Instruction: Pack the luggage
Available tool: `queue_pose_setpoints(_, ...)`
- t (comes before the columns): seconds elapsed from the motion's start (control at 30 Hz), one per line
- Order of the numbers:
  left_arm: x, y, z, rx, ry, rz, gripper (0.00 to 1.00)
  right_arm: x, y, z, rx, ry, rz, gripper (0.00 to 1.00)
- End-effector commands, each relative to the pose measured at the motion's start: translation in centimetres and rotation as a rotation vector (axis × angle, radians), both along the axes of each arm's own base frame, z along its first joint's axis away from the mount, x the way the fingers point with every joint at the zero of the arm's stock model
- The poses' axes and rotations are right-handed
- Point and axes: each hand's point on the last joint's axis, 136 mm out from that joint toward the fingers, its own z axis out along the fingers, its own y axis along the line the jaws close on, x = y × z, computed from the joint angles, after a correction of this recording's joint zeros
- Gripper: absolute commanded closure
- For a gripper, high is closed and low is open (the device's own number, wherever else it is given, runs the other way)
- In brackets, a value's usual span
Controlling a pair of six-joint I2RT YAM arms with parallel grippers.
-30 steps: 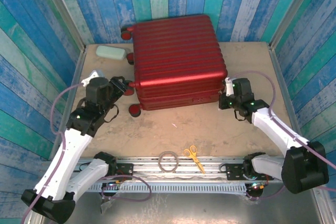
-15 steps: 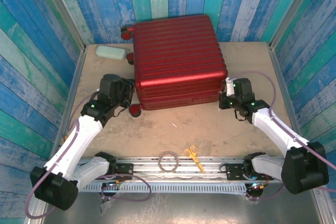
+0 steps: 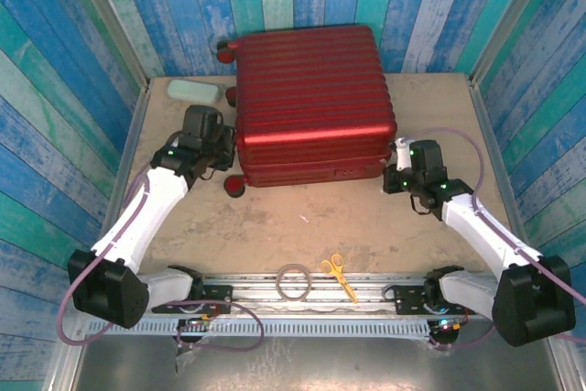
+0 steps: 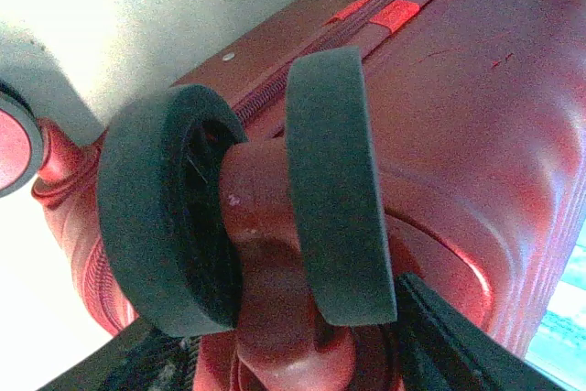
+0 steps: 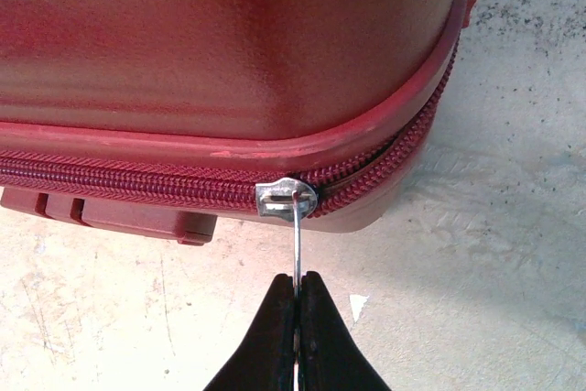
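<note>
Blue and teal plank walls [image 3: 137, 16] close round the sandy table [image 3: 366, 226]. The luggage [image 3: 311, 89], a ribbed red hard-shell case, lies shut and flat between my two grippers. My right gripper [image 5: 297, 309] is pinched tight on the metal zipper pull [image 5: 296, 249] at the case's near right corner, and the tab's lower end is hidden between my fingertips. My left gripper [image 3: 226, 149] sits against the case's left side with a dark twin wheel [image 4: 256, 217] right in front of it. One finger [image 4: 444, 345] shows just beside that wheel. I cannot tell whether this gripper is clamped on the wheel or loose around it, since the other finger is cut off and blurred. Well behind both grippers, near my bases, lie yellow-handled scissors [image 3: 340, 277] and a grey ring [image 3: 293, 281]. Beyond my left gripper rests a pale green object [image 3: 193, 92], too small to name.
</note>
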Motion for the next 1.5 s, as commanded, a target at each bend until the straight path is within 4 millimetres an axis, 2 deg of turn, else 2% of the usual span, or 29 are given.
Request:
queue_pose_setpoints(0.0,0.7,0.0,-2.7,0.061,0.069,-0.032,0.50,0.0,-1.4,0.2,-0.015,-0.009,-0.035,0.99)
queue_pose_setpoints(0.2,2.4,0.3,-2.6,0.126,0.058,-0.066,0.59,0.7,-1.1,1.2,-0.018,-0.026,-0.001,1.00)
queue_pose_setpoints(0.33,2.8,0.4,-3.6,0.158,0.082,-0.090,0.66,0.9,-1.0,1.4,-0.016,-0.027,0.006,0.99)
queue_pose_setpoints(0.4,2.9,0.6,-4.4,0.182,0.096,-0.105,0.67,1.0,-0.9,1.5,-0.019,-0.029,0.011,1.00)
queue_pose_setpoints(0.53,3.9,1.4,-4.5,0.275,0.095,-0.152,0.71,1.1,-1.2,1.5,-0.043,-0.036,0.010,1.00)
queue_pose_setpoints(0.7,5.4,1.4,-4.0,0.362,0.084,-0.239,1.00,1.5,-2.3,1.4,-0.100,-0.067,-0.021,1.00)
queue_pose_setpoints(0.9,5.5,2.2,-4.1,0.448,0.096,-0.272,1.00,2.6,-3.7,1.2,-0.142,-0.084,-0.091,0.99)
queue_pose_setpoints(1.07,4.9,3.8,-2.7,0.546,0.082,-0.252,1.00,4.0,-5.0,1.3,-0.160,-0.088,-0.120,1.00)
queue_pose_setpoints(1.2,4.4,4.6,-1.8,0.599,0.076,-0.251,1.00,5.1,-6.9,1.3,-0.164,-0.086,-0.159,0.99)
queue_pose_setpoints(1.33,4.0,5.1,-2.2,0.626,0.089,-0.262,1.00,6.3,-8.7,1.1,-0.115,-0.075,-0.182,1.00)
queue_pose_setpoints(1.47,3.7,5.2,-2.8,0.636,0.101,-0.273,1.00,7.5,-9.5,0.8,-0.101,-0.055,-0.161,0.99)
